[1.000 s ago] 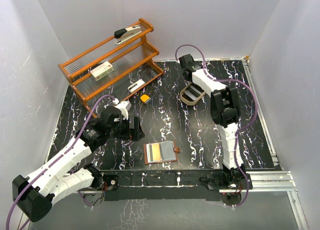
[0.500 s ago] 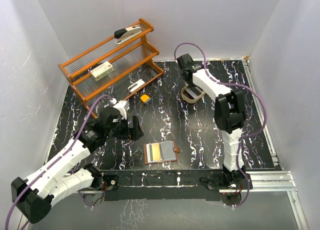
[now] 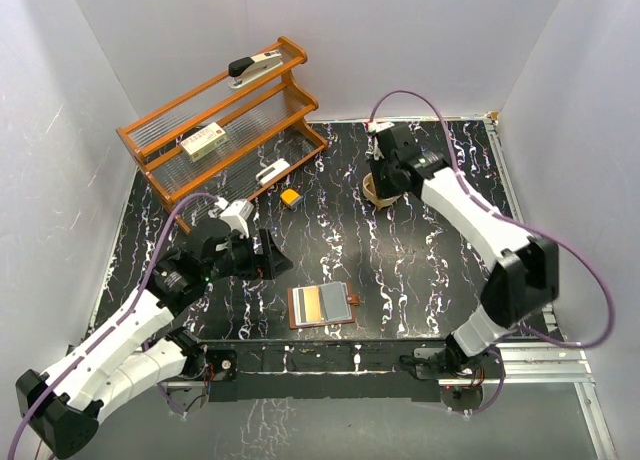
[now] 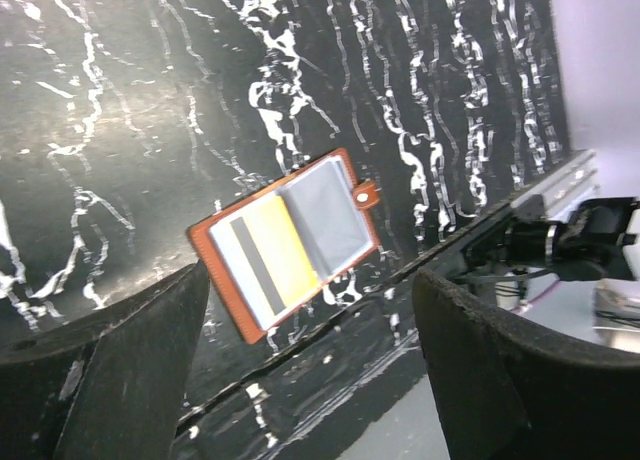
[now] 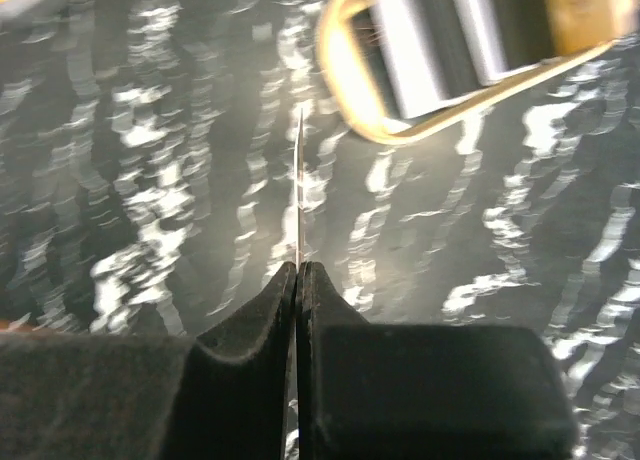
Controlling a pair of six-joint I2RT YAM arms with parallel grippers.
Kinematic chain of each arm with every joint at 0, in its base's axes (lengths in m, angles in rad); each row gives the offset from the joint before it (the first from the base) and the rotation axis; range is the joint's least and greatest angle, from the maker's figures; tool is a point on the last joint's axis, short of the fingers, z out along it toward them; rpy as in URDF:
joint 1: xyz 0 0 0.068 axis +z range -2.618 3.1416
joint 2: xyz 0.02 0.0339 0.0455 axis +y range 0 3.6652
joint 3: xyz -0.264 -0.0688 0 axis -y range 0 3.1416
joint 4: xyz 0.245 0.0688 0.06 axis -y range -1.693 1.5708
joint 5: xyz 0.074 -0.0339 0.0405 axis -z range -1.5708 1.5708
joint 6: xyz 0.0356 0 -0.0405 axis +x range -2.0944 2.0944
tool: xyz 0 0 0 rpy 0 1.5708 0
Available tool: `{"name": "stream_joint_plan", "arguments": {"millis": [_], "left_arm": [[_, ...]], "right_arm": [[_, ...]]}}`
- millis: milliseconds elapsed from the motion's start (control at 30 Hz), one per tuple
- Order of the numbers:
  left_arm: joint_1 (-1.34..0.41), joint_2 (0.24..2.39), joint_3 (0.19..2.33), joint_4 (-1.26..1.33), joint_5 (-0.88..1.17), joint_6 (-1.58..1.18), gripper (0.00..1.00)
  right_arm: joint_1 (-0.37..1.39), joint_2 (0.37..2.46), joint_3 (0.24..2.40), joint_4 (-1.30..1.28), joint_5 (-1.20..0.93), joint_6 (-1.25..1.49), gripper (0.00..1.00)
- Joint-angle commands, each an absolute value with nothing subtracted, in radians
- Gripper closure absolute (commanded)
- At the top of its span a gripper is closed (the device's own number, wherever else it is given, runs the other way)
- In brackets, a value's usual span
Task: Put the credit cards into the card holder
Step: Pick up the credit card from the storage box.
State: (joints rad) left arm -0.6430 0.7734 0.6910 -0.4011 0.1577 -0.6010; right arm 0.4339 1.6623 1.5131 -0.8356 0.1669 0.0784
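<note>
Reddish-brown leather holder (image 3: 322, 305) open flat at the marbled table's (image 3: 420, 260) near edge, grey pockets up. Only from the right wrist: thin card (image 5: 300, 190) edge-on, pinched in the closed right gripper (image 5: 298, 270) beside the oval tray (image 5: 400, 132). Wide apart, the left gripper (image 4: 308, 280), near the holder.

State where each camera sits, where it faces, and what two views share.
Top external: above and behind the bases, looking down on the table; both arms show.
Left wrist: faces down at the open card holder, framed by the open left gripper.
Right wrist: faces along the right gripper, shut on an edge-on card, toward the tray.
Shared: top and left wrist show the card holder.
</note>
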Motion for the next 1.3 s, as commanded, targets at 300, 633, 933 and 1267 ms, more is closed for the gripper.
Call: {"name": "stream_joint_plan", "arguments": {"millis": [300,633,933,1267], "left_arm": [[-0.641,0.905,0.78,-0.171,0.356,-1.048,0.41],[-0.641,0.911,0.731,0.244,0.437,-1.287,0.61],[-0.645,0.96,0.726,0.382,0.522,-1.286,0.69],[-0.646,0.91,0.688,0.317,0.463,-1.236,1.0]], "right_arm": [[0.495,1.176,1.001,-0.235,-0.615,0.636,1.0],[0.503,0.986,0.814,0.099,-0.772,0.965,1.0],[0.516,0.953,0.768,0.151,-0.804,1.033,1.0],[0.518,0.92,0.708,0.122,-0.782,1.025,0.97]]}}
